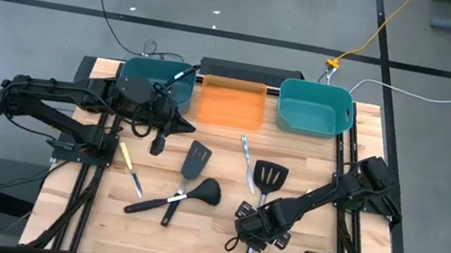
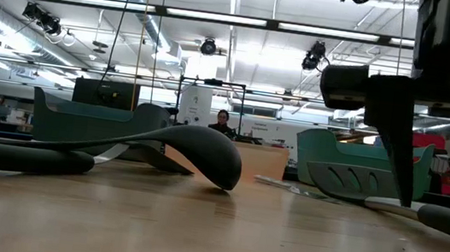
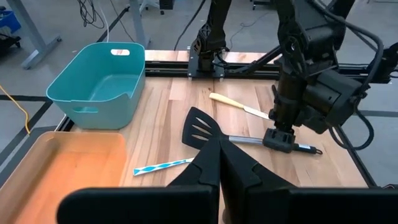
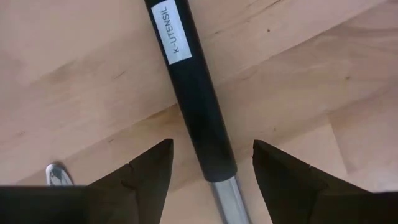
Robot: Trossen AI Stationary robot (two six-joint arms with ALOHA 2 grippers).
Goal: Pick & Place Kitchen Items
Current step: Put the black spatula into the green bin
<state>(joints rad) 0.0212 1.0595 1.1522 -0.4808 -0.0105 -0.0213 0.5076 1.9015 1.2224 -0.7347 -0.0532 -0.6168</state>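
Note:
A black slotted spatula (image 1: 270,177) lies flat on the wooden table, its handle (image 4: 193,81) pointing toward the near edge. My right gripper (image 1: 251,232) points down over that handle, open. One finger (image 4: 140,174) stands on each side of it, and a gap shows on both sides. Left of it lie a second slotted spatula (image 1: 195,160), a black ladle (image 1: 202,191), a yellow-handled knife (image 1: 130,166) and a blue-patterned knife (image 1: 246,157). My left gripper (image 3: 219,168) waits shut, raised near the left teal bin (image 1: 156,79).
An orange bin (image 1: 231,102) stands at the far edge between the left teal bin and the right one (image 1: 315,107). Bare wood lies along the near edge left of my right arm. In the low view the ladle's bowl (image 2: 204,154) sits left of centre.

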